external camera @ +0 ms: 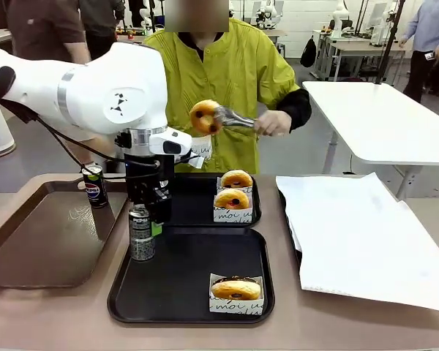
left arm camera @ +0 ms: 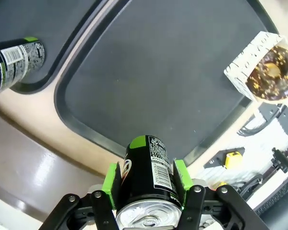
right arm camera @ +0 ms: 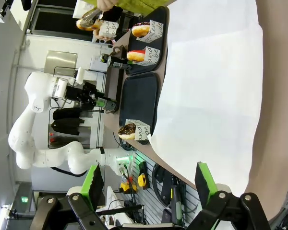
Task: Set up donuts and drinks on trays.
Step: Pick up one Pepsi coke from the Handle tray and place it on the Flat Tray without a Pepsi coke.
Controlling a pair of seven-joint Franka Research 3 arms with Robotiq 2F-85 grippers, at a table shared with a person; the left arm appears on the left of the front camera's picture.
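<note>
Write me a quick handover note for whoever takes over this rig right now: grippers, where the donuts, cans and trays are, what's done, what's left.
Left gripper: shut on a soda can, at the near tray's left edge.
Right gripper: open, holds nothing, off the near side of the white paper sheet.
Person's hand: tongs holding a glazed donut over the far tray.
Done: one boxed donut on the near tray, two boxed donuts on the far tray.
Left: release this can; Pepsi can waits on the brown tray.

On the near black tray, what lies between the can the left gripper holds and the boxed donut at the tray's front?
Nothing: in the front view the near tray is bare between the held can and the boxed donut; the left wrist view agrees.
</note>
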